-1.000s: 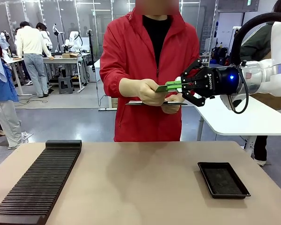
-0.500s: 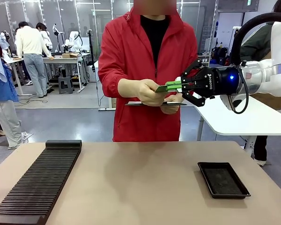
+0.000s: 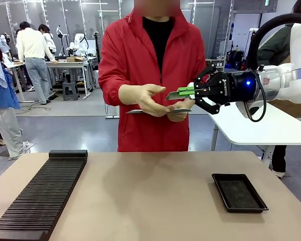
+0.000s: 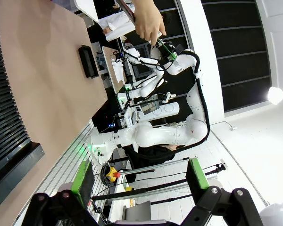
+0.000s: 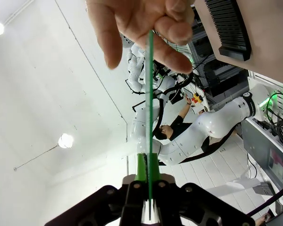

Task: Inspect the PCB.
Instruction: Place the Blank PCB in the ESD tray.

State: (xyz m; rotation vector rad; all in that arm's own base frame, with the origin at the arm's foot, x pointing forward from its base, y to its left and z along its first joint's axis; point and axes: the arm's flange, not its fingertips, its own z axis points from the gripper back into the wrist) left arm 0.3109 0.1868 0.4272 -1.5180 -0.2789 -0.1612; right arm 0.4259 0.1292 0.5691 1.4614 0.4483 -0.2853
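Green PCB (image 3: 178, 93) lies flat in my right hand (image 3: 193, 91), which is clenched on one end, high over the bench (image 3: 150, 181). The person's hand (image 3: 151, 100) is right at the far end. A pull could bend the PCB or slide it out.

My left hand (image 4: 139, 178) is wide and holds nothing, far from it all.

From my right wrist, open fingers (image 5: 177, 30) are near the thin far edge. A twist could snap it.

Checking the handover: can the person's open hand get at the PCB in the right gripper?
Likely yes: the PCB juts free of the shut right gripper straight toward the hand, with nothing between them.
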